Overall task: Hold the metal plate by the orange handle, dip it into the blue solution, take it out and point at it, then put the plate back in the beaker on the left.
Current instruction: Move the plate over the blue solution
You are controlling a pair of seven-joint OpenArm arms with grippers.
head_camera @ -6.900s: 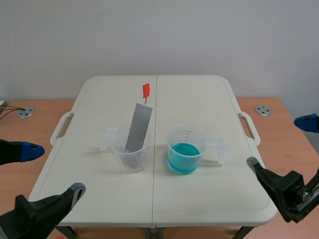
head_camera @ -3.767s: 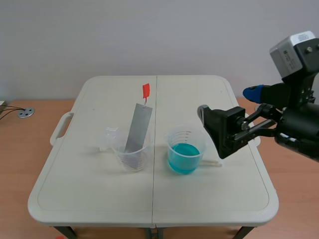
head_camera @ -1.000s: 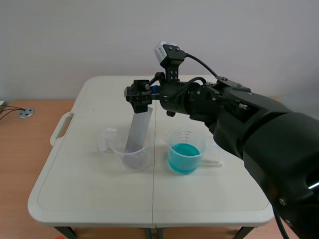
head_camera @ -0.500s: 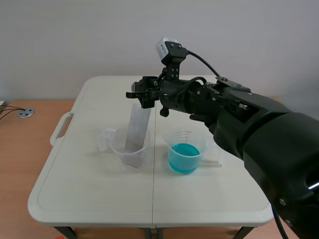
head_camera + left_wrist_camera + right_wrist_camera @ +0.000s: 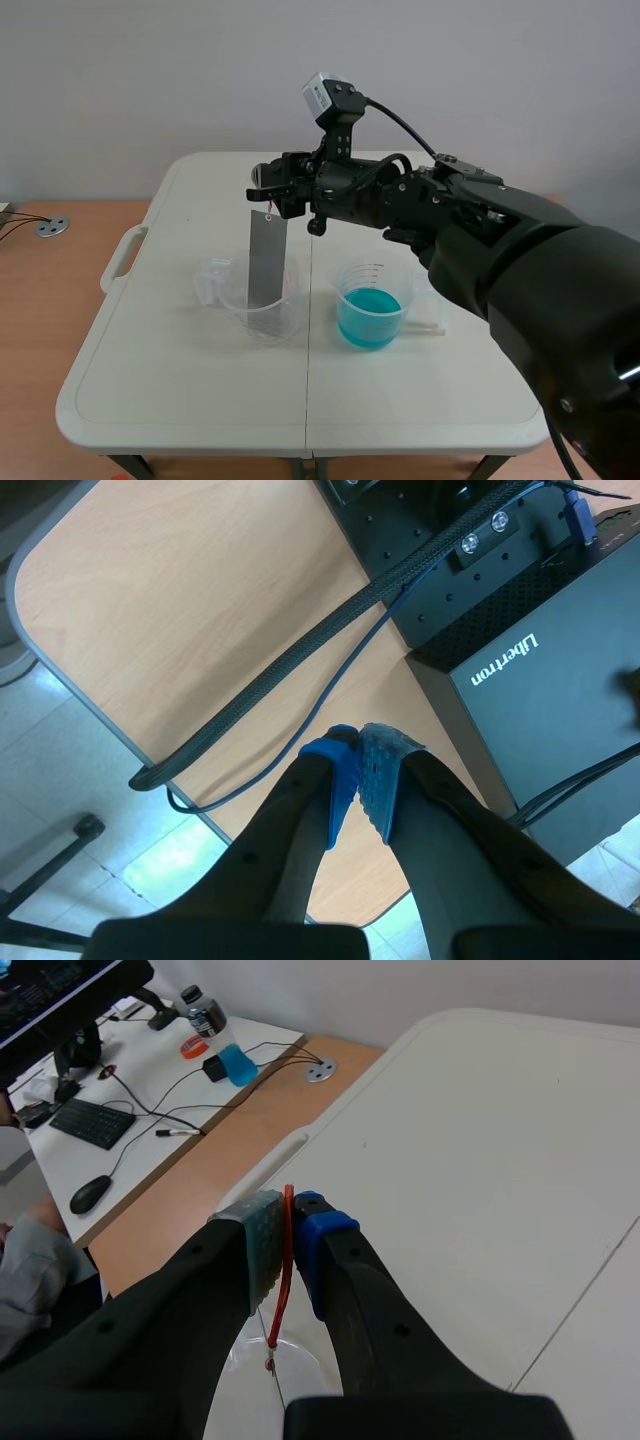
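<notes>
The metal plate (image 5: 267,258) is a flat, thin grey strip. It hangs upright with its lower end inside the left beaker (image 5: 262,305), a clear plastic measuring jug with a spout and handle. A thin orange handle (image 5: 281,1300) is tied to the plate's top. The right gripper (image 5: 268,192) is closed tight on this handle, which is pinched between its dotted pads.

Half a second ago the plate leaned to the right against the beaker rim. Now it is raised slightly and vertical.

There are two beakers on the white plastic counter (image 5: 180,380). The right one (image 5: 372,285) holds the blue solution (image 5: 368,318). There is one plate.

The left gripper (image 5: 360,780) is off to the side over a wooden desk (image 5: 180,610) with cables (image 5: 300,660). Its blue pads are pressed together on nothing.
</notes>
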